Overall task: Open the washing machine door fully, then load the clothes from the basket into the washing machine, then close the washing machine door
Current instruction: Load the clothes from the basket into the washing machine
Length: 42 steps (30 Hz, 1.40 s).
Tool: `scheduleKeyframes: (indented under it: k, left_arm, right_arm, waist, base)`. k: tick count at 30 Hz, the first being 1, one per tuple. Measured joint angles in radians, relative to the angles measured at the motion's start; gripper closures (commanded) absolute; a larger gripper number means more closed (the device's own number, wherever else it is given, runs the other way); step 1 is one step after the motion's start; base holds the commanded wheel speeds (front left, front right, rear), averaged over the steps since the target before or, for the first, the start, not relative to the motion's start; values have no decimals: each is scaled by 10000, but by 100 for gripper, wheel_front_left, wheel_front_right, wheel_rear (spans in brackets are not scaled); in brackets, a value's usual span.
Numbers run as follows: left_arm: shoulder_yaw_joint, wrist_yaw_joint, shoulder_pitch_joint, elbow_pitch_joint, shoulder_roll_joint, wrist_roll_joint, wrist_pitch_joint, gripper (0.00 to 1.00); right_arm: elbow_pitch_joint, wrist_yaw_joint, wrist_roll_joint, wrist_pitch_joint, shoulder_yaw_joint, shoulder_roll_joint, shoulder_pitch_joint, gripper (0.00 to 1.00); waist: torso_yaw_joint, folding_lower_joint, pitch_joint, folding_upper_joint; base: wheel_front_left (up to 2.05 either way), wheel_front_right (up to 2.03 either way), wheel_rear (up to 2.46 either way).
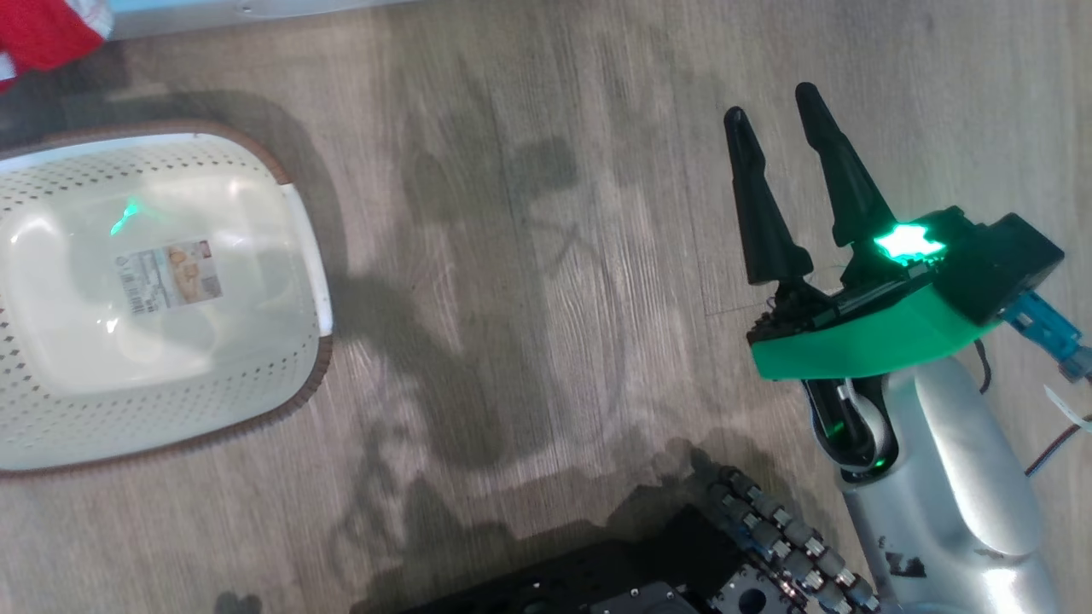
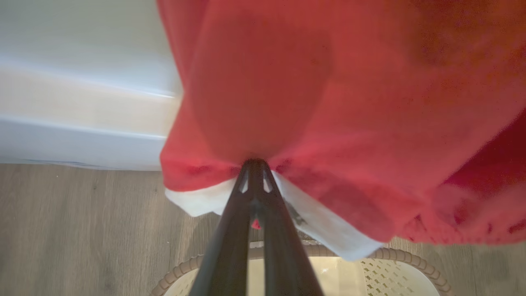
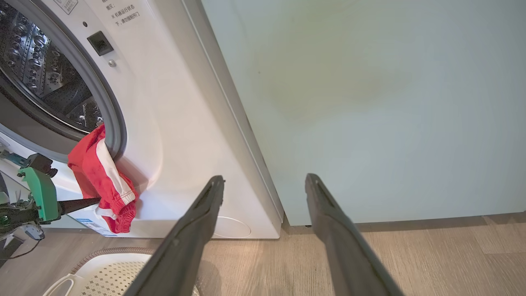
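The grey-brown wood-grain plank floor [image 1: 546, 256] carries a cream-white perforated plastic basket [image 1: 171, 418] with brown woven-look rim, close to its far edge, where a big white front-loading washing machine [image 3: 176, 135] and a pale teal cabinet [image 3: 370, 102] stand touching side by side

Bright light, dark shadows on the floor [image 1: 529, 128] — glare in the basket [image 1: 256, 358] — the clothes [image 2: 349, 102] blurred.

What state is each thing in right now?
Washing machine: drum mouth uncovered.
Clothes: red garment hanging over the door seal, down the front.
Basket: upright on floor, visible part empty.
Left gripper: fingers shut on the clothes.
Right gripper: fingers open, holding nothing.
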Motion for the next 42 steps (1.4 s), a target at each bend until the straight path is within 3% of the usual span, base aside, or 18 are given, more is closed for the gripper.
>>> scheduleKeyframes:
  k: [8, 15, 16, 17, 22, 31, 37, 42]
  left_arm:
    - [-107, 17, 593, -846, -174, -123, -512, 100]
    - [167, 265, 2325, -2663, -654, -554, -1507, 100]
    - [203, 345, 2603, -3024, -746, -602, -1712, 54]
    - [232, 403, 2885, -3417, -842, -692, -1914, 0]
    - [433, 633, 4243, -5419, -1283, -832, -2794, 0]
    - [558, 982, 5883, -8065, -1921, -330, -3126, 0]
    - [823, 869, 6412, -9323, -2280, 514, -3172, 0]
    - [886, 685, 7210, -9553, -2491, 1112, -3173, 0]
  right_arm:
    - [2, 0, -38, 0, -184, 0, 12, 0]
    - [31, 0, -224, -27, -366, -2, 84, 0]
    - [50, 0, -268, -27, -408, -4, 93, 0]
    - [73, 0, -316, -27, -470, -4, 108, 0]
    - [194, 0, -481, -27, -617, -8, 342, 0]
    - [353, 0, -888, 77, -1007, -10, 628, 0]
    - [336, 0, -1005, 295, -1262, -12, 1125, 0]
    - [282, 0, -1099, 523, -1452, -10, 1537, 0]
  waist:
    - [516, 0, -280, 0]
    - [971, -1, -721, 0]
    - [1034, -1, -795, 0]
    - [1098, -1, -873, 0]
    - [1412, -1, -1283, 0]
    - [1881, -1, -2296, 1]
    - [2099, -1, -2975, 1]
    - [2264, -1, -3693, 1]
  base:
    - [0, 0, 0]
    - [0, 0, 0]
    - [0, 0, 0]
    - [0, 0, 0]
    - [0, 0, 0]
    - [0, 0, 0]
    - [0, 0, 0]
    - [0, 0, 0]
